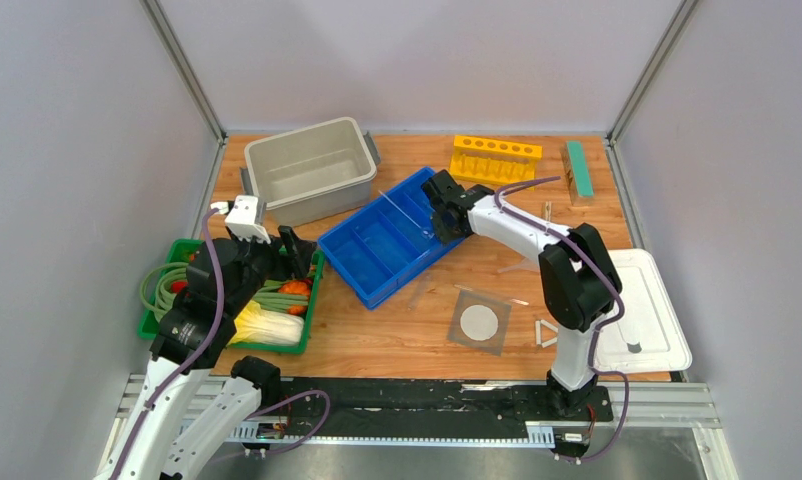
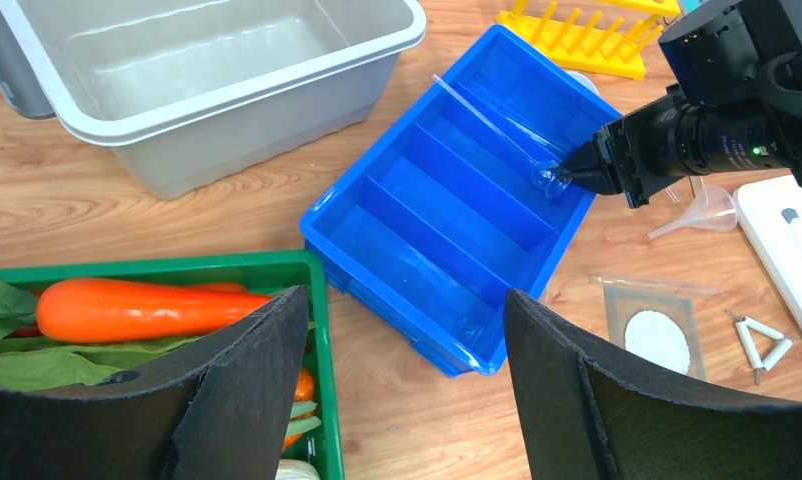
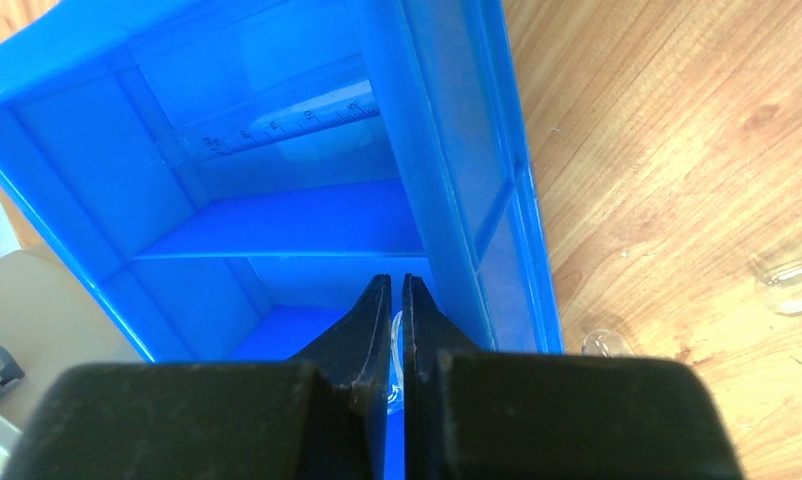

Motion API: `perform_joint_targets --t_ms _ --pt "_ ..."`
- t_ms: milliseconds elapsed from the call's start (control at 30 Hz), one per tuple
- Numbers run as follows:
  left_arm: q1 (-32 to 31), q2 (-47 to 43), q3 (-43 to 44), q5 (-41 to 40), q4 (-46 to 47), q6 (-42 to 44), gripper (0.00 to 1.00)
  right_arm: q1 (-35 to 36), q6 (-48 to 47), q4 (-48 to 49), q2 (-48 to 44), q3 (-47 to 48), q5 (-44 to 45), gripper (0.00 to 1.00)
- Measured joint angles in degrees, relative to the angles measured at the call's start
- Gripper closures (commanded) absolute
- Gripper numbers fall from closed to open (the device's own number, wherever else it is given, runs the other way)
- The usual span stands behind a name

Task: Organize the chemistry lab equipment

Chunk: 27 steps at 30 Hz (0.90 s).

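left side: green tray (image 2: 320, 300) holding a carrot (image 2: 127, 308) and leafy vegetables. the left gripper (image 2: 405, 295) hangs over the tray, fingers spread wide, nothing between them.

back left: grey tub (image 2: 227, 130), upright, just beside the blue bin (image 2: 322, 225).

centre: the blue bin sits at an angle on the table (image 1: 407, 340), divided into compartments. the right gripper (image 2: 580, 168) is at the bin's right rim, fingers pressed almost together and pinching the bulb end of a thin clear rod (image 2: 487, 122); the rod stretches from the fingertips across the bin toward its far rim.

back: yellow rack (image 1: 495, 158).

right of the bin, loose on the wood: clear funnel (image 2: 715, 207), grey square mesh (image 1: 479, 321) with a white disc on it, white triangle (image 1: 546, 333) just beside the mesh.

far right: white lid (image 1: 652, 300), flat on the table.
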Motion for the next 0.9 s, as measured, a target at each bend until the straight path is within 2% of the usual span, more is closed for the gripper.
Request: perform_joint_targets --t_ms 267,600,733,900 --pt "0.0 0.0 0.0 0.1 0.0 0.0 0.21 1.4 2.5 -5.9 1.9 4.3 1.5 0.80" --pt "0.0 0.0 0.0 0.2 0.0 0.0 0.21 2.3 3.2 -11.6 1.9 7.8 5.4 0.75" --pt "0.0 0.0 0.0 0.1 0.0 0.0 0.21 2.9 -3.9 -10.7 1.7 10.1 7.8 0.70" --pt "0.0 0.0 0.0 0.1 0.0 0.0 0.21 3.1 -23.0 -2.4 -0.7 9.9 7.3 0.64"
